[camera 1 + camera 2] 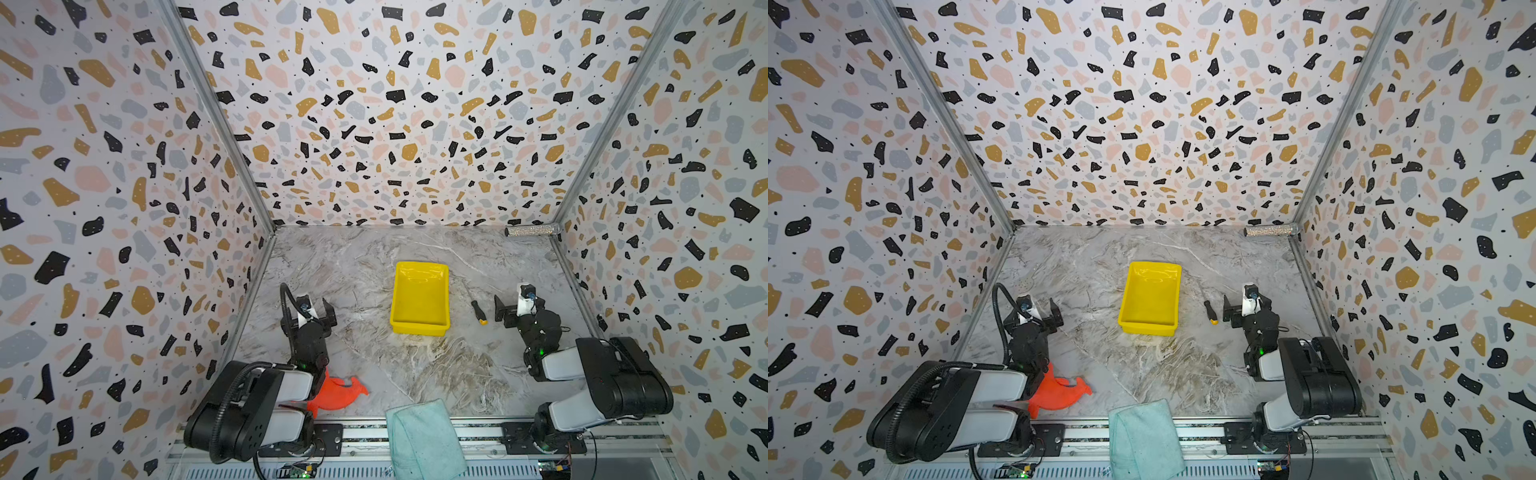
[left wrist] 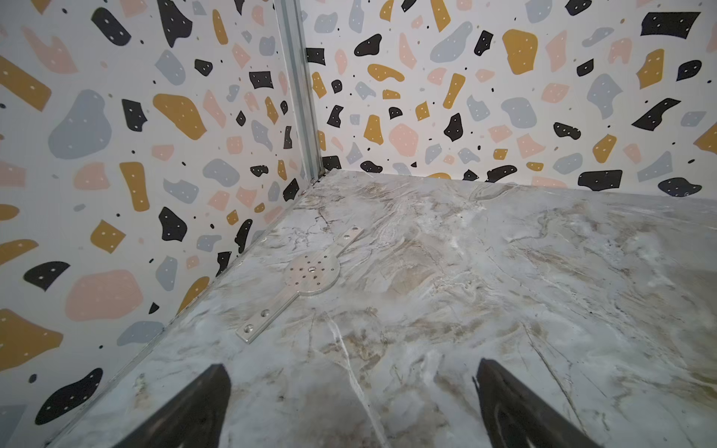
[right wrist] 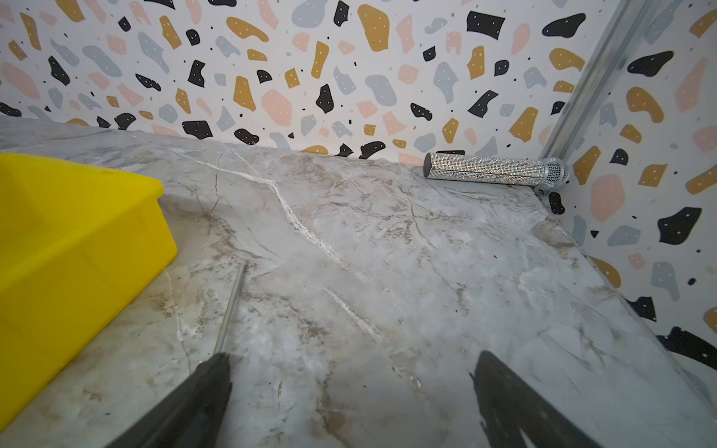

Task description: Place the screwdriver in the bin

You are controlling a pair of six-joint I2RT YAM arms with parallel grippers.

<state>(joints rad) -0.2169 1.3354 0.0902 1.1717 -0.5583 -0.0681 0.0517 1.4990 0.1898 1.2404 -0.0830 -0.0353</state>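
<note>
Screwdriver (image 1: 478, 311): on the table (image 1: 374, 365), just at 3 o'clock of the bin (image 1: 419, 299), not in it.
My right gripper (image 3: 351, 358): jaws spread wide, nothing in them, just at 3 o'clock of the screwdriver.
My left gripper (image 2: 351, 366): jaws spread, at 9 o'clock of the bin.

No legible text, label, brand, number or sign on any surface or object in view.
</note>
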